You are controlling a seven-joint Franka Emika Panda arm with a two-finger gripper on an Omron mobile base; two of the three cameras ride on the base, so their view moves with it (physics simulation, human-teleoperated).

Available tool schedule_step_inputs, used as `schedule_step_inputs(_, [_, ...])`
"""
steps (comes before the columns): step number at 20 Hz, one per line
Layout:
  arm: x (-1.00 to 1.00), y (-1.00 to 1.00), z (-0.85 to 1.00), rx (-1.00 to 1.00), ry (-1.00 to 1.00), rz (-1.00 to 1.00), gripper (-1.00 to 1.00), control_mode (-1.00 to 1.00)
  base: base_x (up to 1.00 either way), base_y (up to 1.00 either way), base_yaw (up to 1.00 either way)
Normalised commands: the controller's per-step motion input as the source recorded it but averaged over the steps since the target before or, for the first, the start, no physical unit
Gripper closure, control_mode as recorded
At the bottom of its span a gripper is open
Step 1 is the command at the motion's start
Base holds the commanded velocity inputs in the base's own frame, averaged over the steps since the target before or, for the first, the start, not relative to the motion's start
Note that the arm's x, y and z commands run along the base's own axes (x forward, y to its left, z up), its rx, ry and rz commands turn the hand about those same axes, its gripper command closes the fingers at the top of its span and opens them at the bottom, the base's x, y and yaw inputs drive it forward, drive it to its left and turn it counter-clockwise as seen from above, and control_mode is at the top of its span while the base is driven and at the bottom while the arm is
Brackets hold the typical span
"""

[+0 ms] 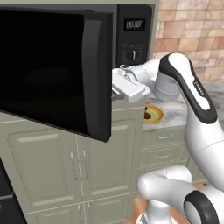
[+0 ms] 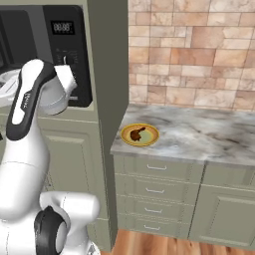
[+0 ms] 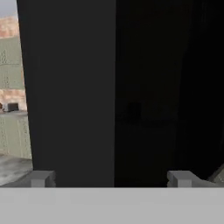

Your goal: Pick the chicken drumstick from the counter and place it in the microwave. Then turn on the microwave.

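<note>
My arm raised and bent at the elbow, forearm reaching left, wrist level, my gripper [image 3: 109, 178] empty with fingers [image 3: 41, 178] spread wide apart, pointing left

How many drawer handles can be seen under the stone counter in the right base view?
4: stacked one above another on the drawers below the plate, at and. More may lie beyond the frame's right edge.

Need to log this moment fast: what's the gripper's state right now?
Gripper: open, holding nothing, fingertips spread wide facing the edge of the open microwave door; chicken drumstick on its plate.
</note>
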Motion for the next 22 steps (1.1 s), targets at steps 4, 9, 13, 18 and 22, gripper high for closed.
schedule_step_inputs(4, [0.00,0.59,-0.11,-0.05,-0.07,0.07,-1.00,-1.00,0.00,0.00,0.00])
schedule_step_inputs(9, [0.08,0.41,-0.05,-0.02,-0.04,0.05,-1.00,-1.00,0.00,0.00,0.00])
schedule_step_inputs(13, [0.08,0.36,-0.02,-0.01,-0.06,0.05,-1.00,-1.00,0.00,0.00,0.00])
schedule_step_inputs(18, [-0.06,0.43,-0.01,-0.03,-0.09,0.09,-1.00,-1.00,0.00,0.00,0.00])
schedule_step_inputs(22, [-0.05,0.43,-0.03,-0.03,-0.08,0.08,-1.00,-1.00,0.00,0.00,0.00])
